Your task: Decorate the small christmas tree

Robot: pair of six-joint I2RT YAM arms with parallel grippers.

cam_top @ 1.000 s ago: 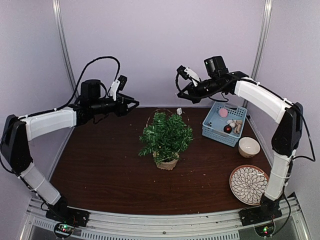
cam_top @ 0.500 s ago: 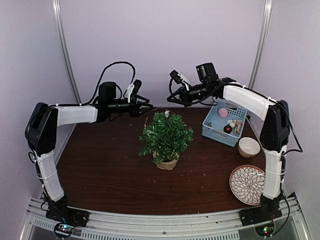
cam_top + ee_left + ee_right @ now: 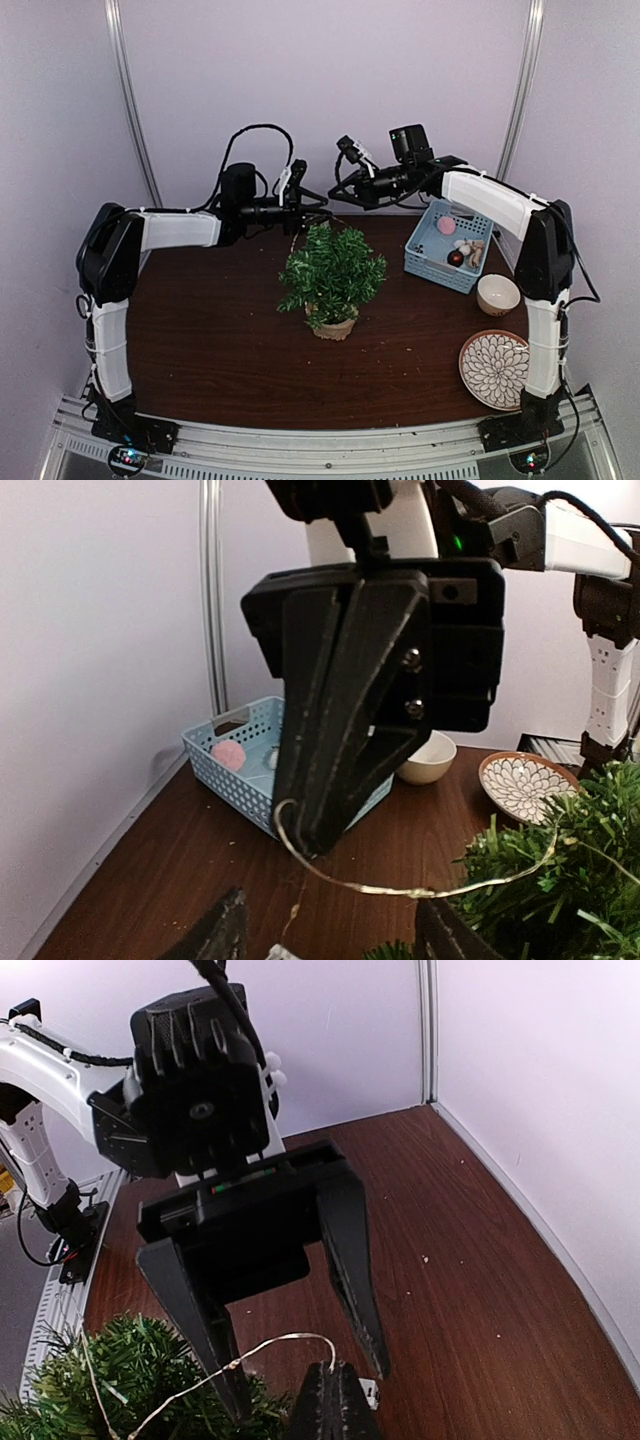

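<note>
Top external: left pincer [image 3: 318, 207], newly half-open and empty, is meeting right pincer [image 3: 334, 194] clamping light wire [image 3: 420, 891] over small christmas tree [image 3: 333, 268], likely handover.

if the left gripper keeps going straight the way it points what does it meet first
Most likely the thin light wire hanging just ahead of the open left gripper, then the right gripper, shut on that wire, dead ahead. Depth between them is hard to judge.

From above the table's [image 3: 200, 345] near edge the top camera looked down. The wrist cameras faced each other closely — the left saw the right gripper [image 3: 312, 842], the right saw the left gripper [image 3: 306, 1386]; all shared the small christmas tree [image 3: 333, 268].
</note>
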